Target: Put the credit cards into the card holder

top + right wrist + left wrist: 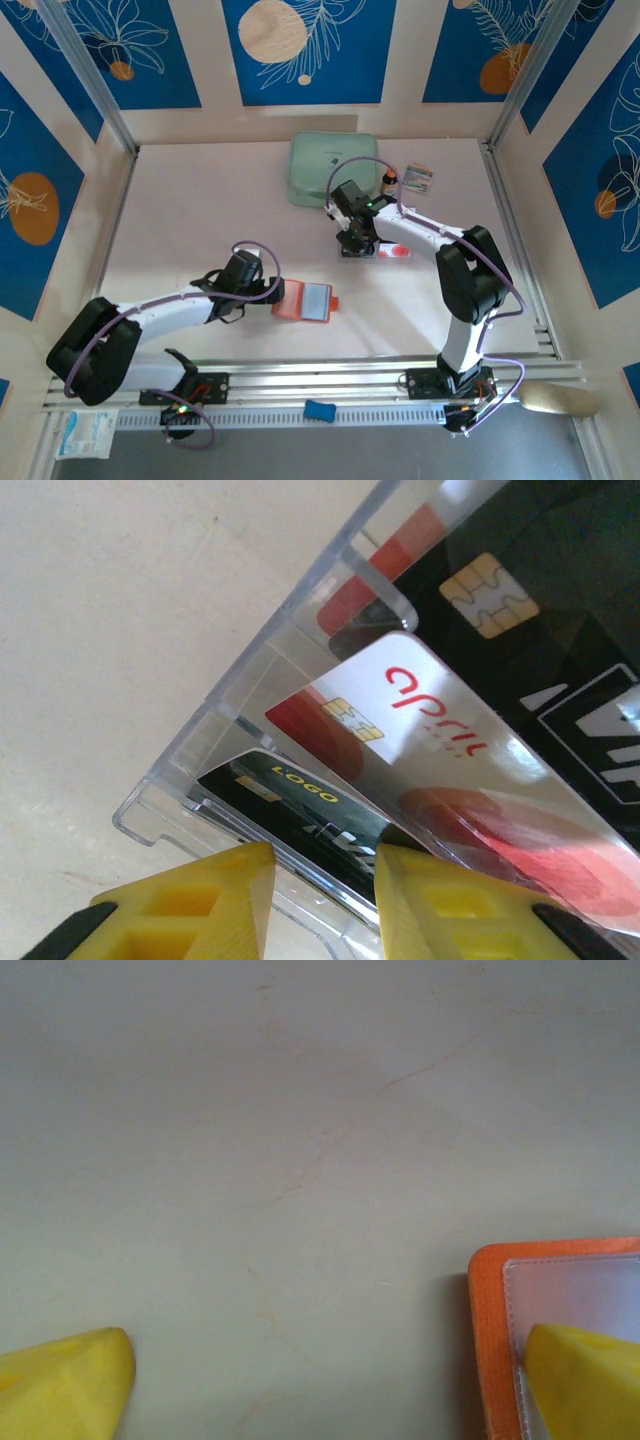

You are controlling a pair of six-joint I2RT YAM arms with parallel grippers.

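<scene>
The right tool (325, 865) sets its yellow fingers (200, 900) nearly together astride the wall of a clear tray (250, 680); I cannot tell whether they pinch anything. The credit cards (420, 720) lie in that tray. At its 8 o'clock on the surface (200, 200), the open card holder (305, 300) lies beneath one finger of the spread left tool (328, 1360).

The card holder (305, 301) lay open on the table (200, 210). Behind it and to the right sat the tray (190, 755), with the credit cards (430, 710) overlapping inside. Well behind the card holder lay the zip case (333, 170), and the packet (419, 178) farther right.
</scene>
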